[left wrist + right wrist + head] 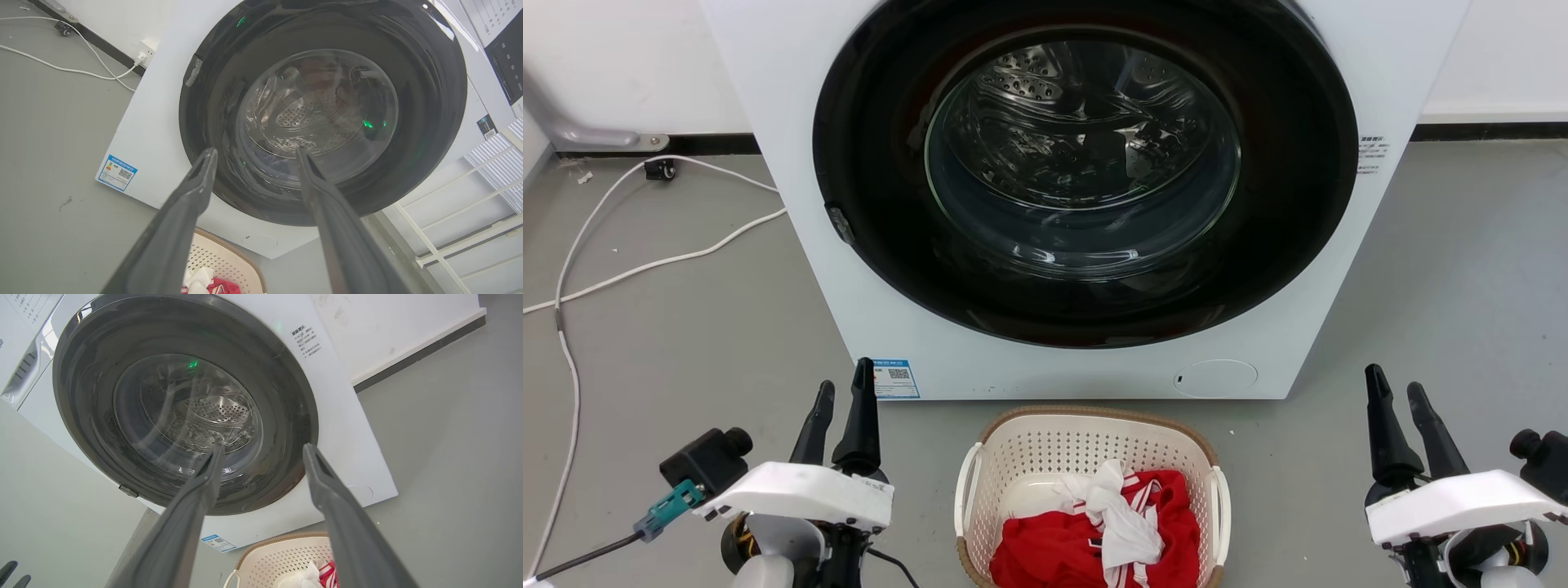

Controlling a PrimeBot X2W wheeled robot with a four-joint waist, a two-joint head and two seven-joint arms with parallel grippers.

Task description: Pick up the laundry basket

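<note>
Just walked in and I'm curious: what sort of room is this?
Probably a laundry room or test corner: a front-loading washing machine stands on a grey floor, with a laundry basket of red and white clothes in front.

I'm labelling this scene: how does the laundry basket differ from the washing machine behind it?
The laundry basket is low and open-topped; the washing machine is far larger. The basket's walls are perforated cream plastic with a brown rim; the machine's front is smooth white around a dark round door. Both stand on the grey floor.
</note>
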